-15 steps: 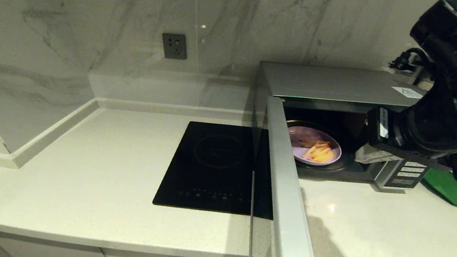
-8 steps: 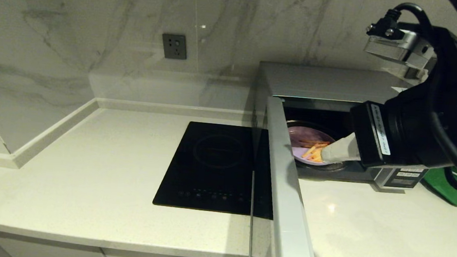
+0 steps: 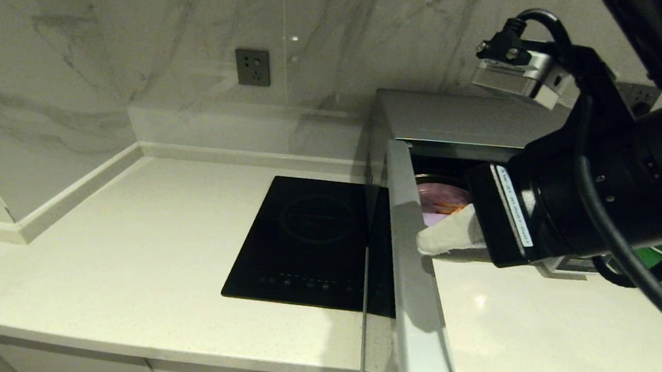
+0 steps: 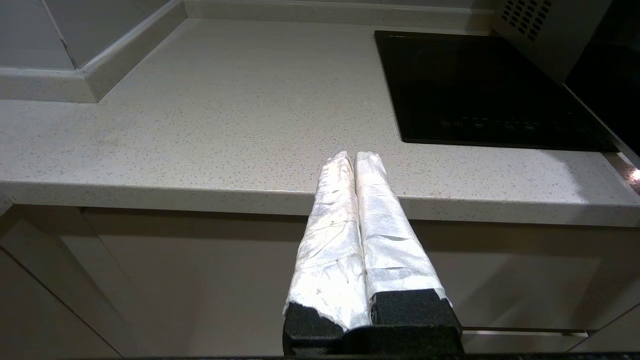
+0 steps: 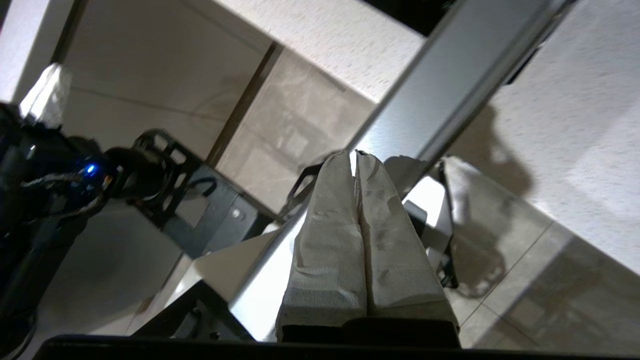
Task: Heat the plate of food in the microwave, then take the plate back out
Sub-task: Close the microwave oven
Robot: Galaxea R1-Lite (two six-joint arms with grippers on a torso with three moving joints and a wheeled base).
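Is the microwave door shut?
No, in the head view the microwave door stands swung open, with the plate visible inside behind the right gripper.

right gripper point(image 3: 428, 242): swung leftward across the microwave point(image 3: 468, 123) opening, fingers pressed together, tips now beside the inner face of the open door point(image 3: 414, 265).
plate of food point(image 3: 441, 198): mostly hidden behind the right arm; only its far part visible.

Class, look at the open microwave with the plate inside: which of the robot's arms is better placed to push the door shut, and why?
The right gripper: its shut fingers sit beside the open door. The left gripper hangs low, off the counter edge.
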